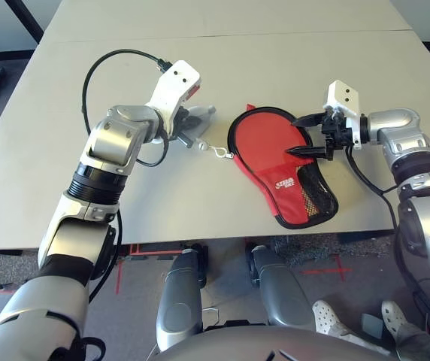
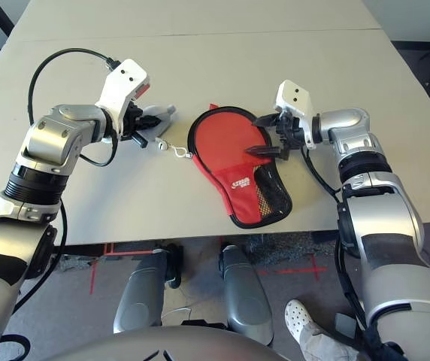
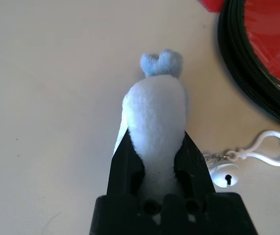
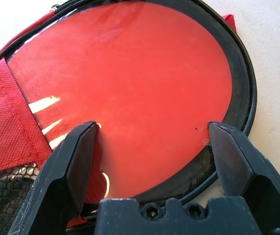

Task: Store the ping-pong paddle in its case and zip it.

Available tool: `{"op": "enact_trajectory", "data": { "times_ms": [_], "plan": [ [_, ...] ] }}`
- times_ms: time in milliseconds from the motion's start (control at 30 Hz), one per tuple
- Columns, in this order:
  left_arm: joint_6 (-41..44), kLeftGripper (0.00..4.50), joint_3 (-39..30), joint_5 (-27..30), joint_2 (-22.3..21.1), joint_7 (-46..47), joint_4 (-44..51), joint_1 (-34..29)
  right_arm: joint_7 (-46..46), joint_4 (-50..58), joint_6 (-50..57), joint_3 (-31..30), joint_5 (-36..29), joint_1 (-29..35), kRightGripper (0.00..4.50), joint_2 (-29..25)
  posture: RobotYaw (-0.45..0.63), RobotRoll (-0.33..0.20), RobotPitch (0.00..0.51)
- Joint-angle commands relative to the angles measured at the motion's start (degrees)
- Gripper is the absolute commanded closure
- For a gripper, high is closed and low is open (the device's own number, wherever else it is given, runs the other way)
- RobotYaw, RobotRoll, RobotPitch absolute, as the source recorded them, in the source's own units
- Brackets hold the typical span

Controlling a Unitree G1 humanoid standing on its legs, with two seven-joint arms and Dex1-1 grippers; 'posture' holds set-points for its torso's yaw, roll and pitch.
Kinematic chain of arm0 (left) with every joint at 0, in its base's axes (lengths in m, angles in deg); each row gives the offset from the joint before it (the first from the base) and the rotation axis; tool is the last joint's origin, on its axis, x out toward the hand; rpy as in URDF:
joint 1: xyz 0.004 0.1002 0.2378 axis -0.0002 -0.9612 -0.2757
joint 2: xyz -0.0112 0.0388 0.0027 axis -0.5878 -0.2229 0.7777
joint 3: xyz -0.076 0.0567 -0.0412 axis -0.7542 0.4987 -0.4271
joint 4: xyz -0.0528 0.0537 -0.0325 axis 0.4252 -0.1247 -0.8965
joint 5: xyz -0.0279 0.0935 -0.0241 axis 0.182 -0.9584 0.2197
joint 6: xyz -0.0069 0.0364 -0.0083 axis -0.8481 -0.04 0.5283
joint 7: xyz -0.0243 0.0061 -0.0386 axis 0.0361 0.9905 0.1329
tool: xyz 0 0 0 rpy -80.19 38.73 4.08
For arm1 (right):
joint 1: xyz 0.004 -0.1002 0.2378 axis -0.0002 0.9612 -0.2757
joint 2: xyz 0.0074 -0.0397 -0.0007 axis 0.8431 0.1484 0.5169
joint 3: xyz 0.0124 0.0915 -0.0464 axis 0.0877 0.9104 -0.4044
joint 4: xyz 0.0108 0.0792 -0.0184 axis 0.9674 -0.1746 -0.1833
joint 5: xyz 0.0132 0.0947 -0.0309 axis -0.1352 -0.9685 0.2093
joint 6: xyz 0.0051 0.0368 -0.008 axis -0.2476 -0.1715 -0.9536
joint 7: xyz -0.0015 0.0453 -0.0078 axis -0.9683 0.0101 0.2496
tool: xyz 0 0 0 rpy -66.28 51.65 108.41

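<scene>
Lying near the front edge of the table (image 1: 42,150), the case (image 1: 279,162) is a red, paddle-shaped pouch with black piping, a small white logo and a mesh pocket at its narrow end. The ping-pong paddle (image 4: 130,93) sits inside it, and its shiny round red face shows through a clear plastic window. The handle cannot be seen; it is probably tucked under the cloth.

The paddle looks stiff, flat and light, so it should not bend or break easily. Its rubber face looks smooth and may be a bit slippery. The case looks soft and floppy, so it will likely fold or slide if it is pulled with nothing holding it down. A good place to hold it would be the black rim by the zip, while the other gripper pulls the zip along.

The right gripper (image 4: 150,147) hangs over the paddle face with its two fingers spread wide, holding nothing. The left gripper (image 3: 154,152) is away to the left of the case, squeezing a white fluffy toy (image 3: 154,122) with a little blue tip. A white clip (image 1: 219,153) and a small bell (image 3: 224,175) lie on the table between the toy and the case.
</scene>
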Motion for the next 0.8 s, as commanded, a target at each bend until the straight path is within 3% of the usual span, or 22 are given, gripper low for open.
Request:
{"op": "enact_trajectory", "data": {
  "times_ms": [33, 233, 500, 800],
  "plan": [
    [-6.0, 4.18, 1.3, -2.6, 1.3, 0.9, -5.5, 2.1, -1.7, -1.6, -0.4, -2.1, 3.4, 2.5, 0.00, 0.1, 0.04, 0.000, 0.252],
    [-16.8, 4.18, 1.0, -5.8, 6.0, 3.1, -21.1, 9.3, -2.8, -2.0, -1.4, -2.5, 4.6, 3.0, 0.00, -0.1, 0.03, 0.000, 0.256],
    [-34.6, 4.18, -0.3, -8.8, 13.0, 7.3, -48.7, 22.5, -3.0, -0.6, -1.2, -2.6, 4.6, 4.2, 0.00, -0.2, -0.01, 0.000, 0.259],
    [-46.1, 4.19, -3.7, -11.6, 17.6, 16.9, -62.8, 30.1, -3.0, 2.9, 0.3, -2.1, 3.9, 6.7, 0.00, -0.4, -0.06, 0.000, 0.259]
  ]
}}
